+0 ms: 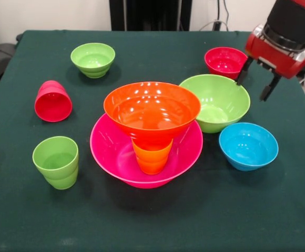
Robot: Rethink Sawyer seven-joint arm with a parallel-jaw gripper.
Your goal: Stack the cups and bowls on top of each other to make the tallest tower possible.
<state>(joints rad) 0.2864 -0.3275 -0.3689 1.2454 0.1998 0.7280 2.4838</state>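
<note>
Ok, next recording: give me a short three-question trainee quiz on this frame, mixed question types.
1. True or false: the large orange bowl sits on an orange cup standing inside the pink bowl.
2. Which cup lies on its side? A) green cup B) red cup C) orange cup
3. Fill in: the gripper hangs with fingers apart between the small red bowl and the table's ___.

Key: 1 true. 2 B, the red cup; the green cup stands upright. 3 edge.

Bright, even overhead light. Glare spots dot the orange bowl (151, 112) left of my gripper (257, 84). Shadows stay soft; focus is sharp.
</note>
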